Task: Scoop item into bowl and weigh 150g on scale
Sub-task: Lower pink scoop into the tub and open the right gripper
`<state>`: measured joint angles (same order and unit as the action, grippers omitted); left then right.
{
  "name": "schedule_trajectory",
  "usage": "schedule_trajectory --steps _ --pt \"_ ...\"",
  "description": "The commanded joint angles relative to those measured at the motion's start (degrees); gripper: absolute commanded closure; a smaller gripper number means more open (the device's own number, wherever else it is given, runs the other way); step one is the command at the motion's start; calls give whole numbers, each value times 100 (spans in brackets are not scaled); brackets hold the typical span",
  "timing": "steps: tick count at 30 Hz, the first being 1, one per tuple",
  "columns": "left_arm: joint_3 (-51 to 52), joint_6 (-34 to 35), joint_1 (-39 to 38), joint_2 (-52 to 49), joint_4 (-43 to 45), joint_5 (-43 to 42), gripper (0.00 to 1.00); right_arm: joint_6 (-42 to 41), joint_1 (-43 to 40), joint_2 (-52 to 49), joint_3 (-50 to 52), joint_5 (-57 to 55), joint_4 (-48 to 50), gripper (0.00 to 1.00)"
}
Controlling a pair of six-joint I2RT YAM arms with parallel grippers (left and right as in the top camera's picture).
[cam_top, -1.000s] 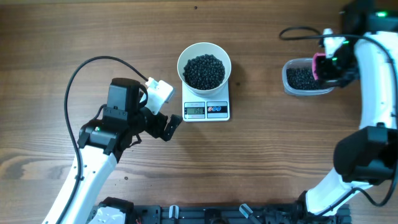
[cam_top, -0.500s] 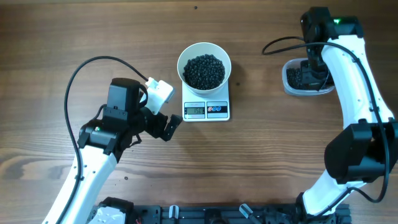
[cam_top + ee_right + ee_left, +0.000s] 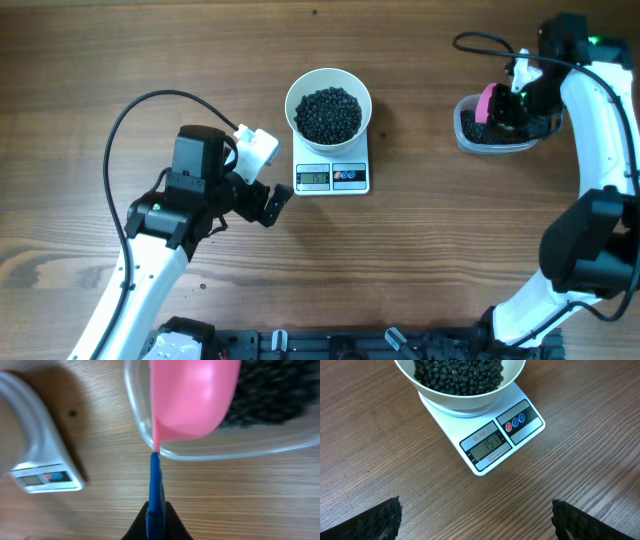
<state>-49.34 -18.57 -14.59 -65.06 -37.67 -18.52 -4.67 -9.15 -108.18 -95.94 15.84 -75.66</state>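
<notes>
White bowl [image 3: 292, 98] sits on scale [image 3: 332, 177], centre of table [image 3: 420, 260], toward far edge; heaped with black beads [image 3: 328, 113]. Scale display reads about 151. Left gripper [image 3: 477, 527] hovers over bare table just near-left of scale, jaws spread wide, nothing in them. Right gripper [image 3: 156, 519] clenched on the blue handle of pink scoop [image 3: 192, 395]; its cup hangs over left end of clear tub [image 3: 462, 135], near the far right corner, which holds more beads. Scoop contents: cannot tell.
</notes>
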Motion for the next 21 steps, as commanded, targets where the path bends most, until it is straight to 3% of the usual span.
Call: schedule_trajectory --steps 1,13,16,18,21 --pt "55 -11 -20 -44 13 -92 0 98 -212 79 243 1217 278 96" --pt "55 -11 -20 -44 13 -92 0 -892 -664 79 1043 1384 874 91" --pt "55 -11 -20 -44 13 -92 0 -907 -664 83 1047 1388 876 71" --pt "55 -11 -20 -44 13 -92 0 -907 -664 83 1047 1390 872 32" --pt "55 -11 -20 -44 13 -92 0 -949 -664 96 1045 1388 872 20"
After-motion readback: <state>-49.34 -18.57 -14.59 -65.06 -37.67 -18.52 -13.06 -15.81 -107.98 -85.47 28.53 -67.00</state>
